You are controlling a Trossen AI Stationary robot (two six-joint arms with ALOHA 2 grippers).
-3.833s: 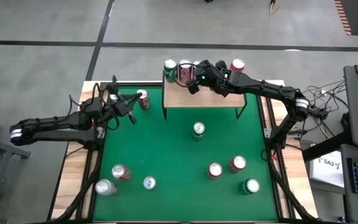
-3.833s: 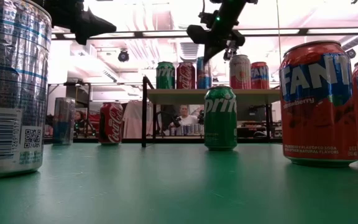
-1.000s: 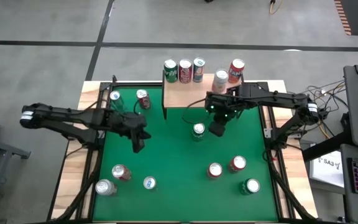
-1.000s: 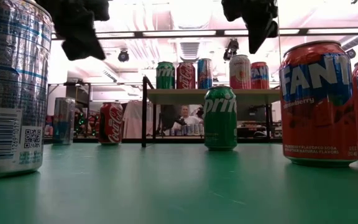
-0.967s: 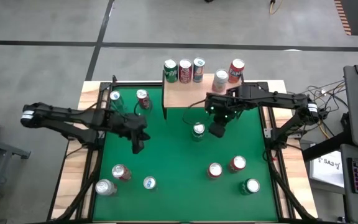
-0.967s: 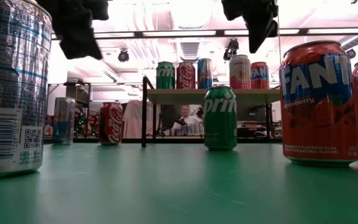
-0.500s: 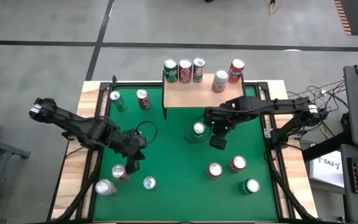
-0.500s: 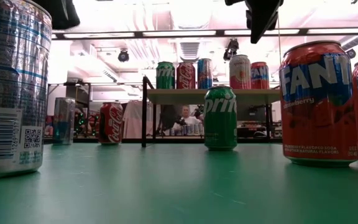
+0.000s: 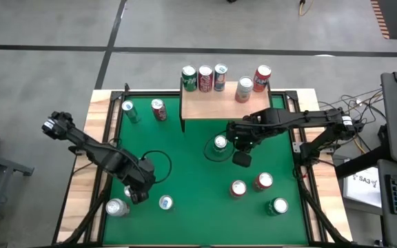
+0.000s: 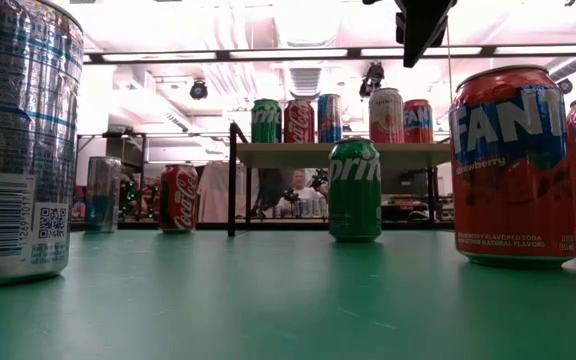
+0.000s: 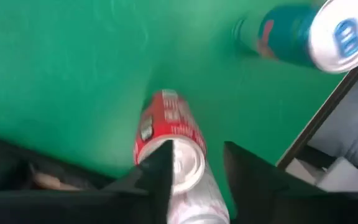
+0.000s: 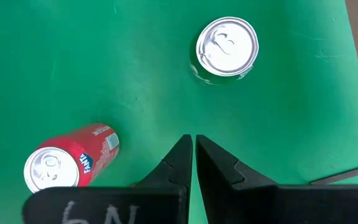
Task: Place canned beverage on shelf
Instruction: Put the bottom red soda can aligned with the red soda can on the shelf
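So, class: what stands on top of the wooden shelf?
Five upright cans on the shelf: green can, red can, blue can, pale can, red Fanta can. Nothing hides them.

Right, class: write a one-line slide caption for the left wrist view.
Left gripper open above an upright red can on a smooth green table top, a blue can standing nearby.

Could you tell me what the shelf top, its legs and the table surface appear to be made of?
Shelf top: light wood, matt, faint grain. Legs: thin black bars, likely painted metal. Table surface: smooth, hard-looking green material, with a soft shine.
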